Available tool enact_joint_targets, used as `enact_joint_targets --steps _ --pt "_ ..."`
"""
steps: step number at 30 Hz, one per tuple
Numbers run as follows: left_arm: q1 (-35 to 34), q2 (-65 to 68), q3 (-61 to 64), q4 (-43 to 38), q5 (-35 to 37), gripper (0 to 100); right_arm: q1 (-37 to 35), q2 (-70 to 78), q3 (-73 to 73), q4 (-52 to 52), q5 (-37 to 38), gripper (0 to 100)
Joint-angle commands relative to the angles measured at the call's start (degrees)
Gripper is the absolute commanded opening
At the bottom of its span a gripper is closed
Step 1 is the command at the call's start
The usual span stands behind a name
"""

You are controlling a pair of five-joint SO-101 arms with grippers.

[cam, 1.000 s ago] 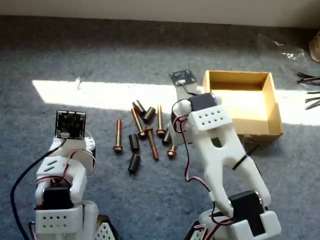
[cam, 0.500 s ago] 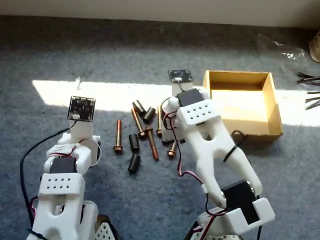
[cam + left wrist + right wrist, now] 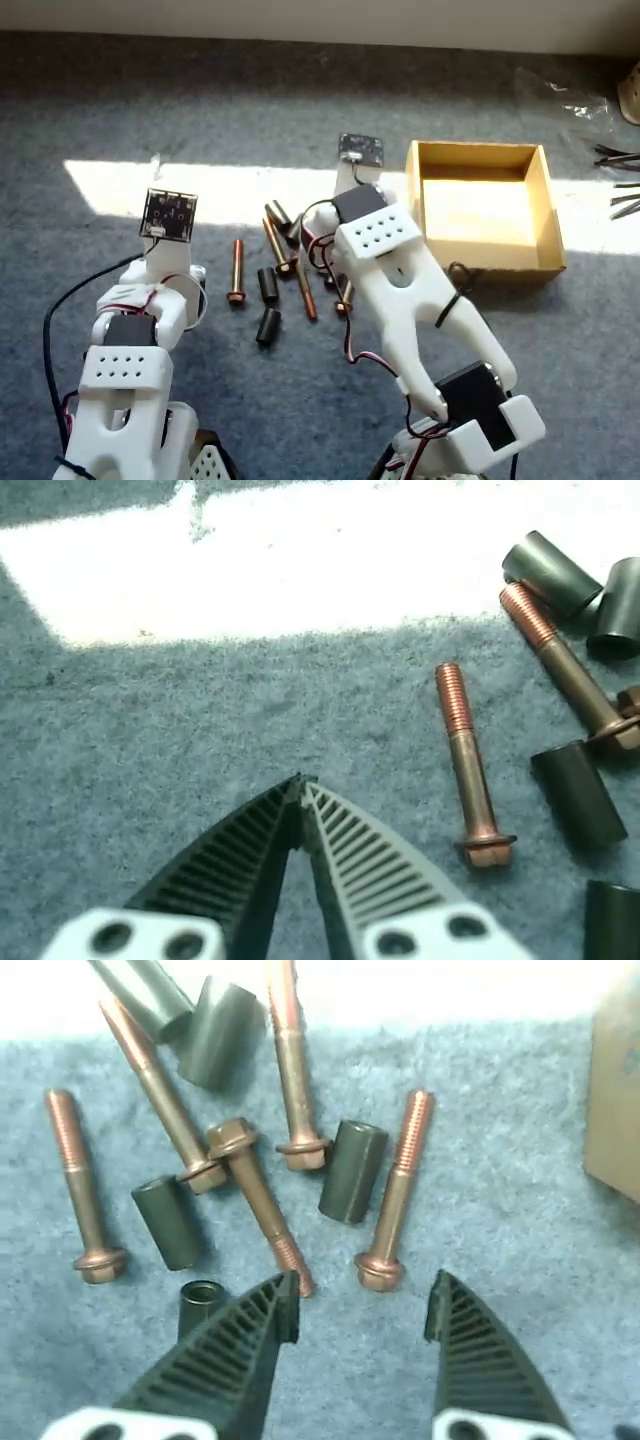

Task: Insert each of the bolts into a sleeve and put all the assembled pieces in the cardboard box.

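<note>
Several copper bolts (image 3: 395,1190) and dark sleeves (image 3: 352,1170) lie scattered on grey carpet; all are separate, none inserted. My right gripper (image 3: 365,1295) hovers open just above them, with the head of one bolt between its fingertips and a sleeve (image 3: 200,1300) beside one finger. My left gripper (image 3: 300,782) is shut and holds nothing; it sits over bare carpet, a short way from a lone bolt (image 3: 468,760). In the high view the right arm (image 3: 375,235) covers part of the pile, the left arm (image 3: 165,245) stands left of it, and the cardboard box (image 3: 480,150) stands empty to the right.
A sunlit strip (image 3: 110,185) crosses the carpet behind the parts. A clear plastic bag (image 3: 560,95) and dark tools (image 3: 620,185) lie at the far right beyond the box. A wall edge runs along the back.
The right arm has swung left, from beside the box to over the bolt pile. The left arm has come down and slightly right, toward the lone bolt.
</note>
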Motion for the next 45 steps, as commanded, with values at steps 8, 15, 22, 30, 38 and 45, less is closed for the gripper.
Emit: enact_joint_targets --steps 8,15,22,30,38,45 --pt "0.13 0.22 -0.22 -1.14 -0.53 1 -0.84 1.71 6.11 -9.89 -11.16 21.0" --pt "-2.42 0.22 -0.13 -1.23 -0.53 1 -0.66 6.99 5.93 -12.44 -15.82 20.9" --pt "-2.42 0.22 -0.13 -1.23 -0.53 1 -0.57 11.65 5.32 -12.44 -17.32 19.9" --pt "-2.42 0.22 -0.13 -1.23 -0.62 1 -0.48 11.65 2.42 -10.42 -9.76 15.2" --pt "-2.51 0.22 -0.13 -1.05 -0.79 1 2.24 11.65 2.42 -10.07 -6.42 14.9" --pt "-4.79 0.22 -0.04 -1.05 -4.04 1 4.53 6.64 2.42 -8.31 -6.42 14.9"
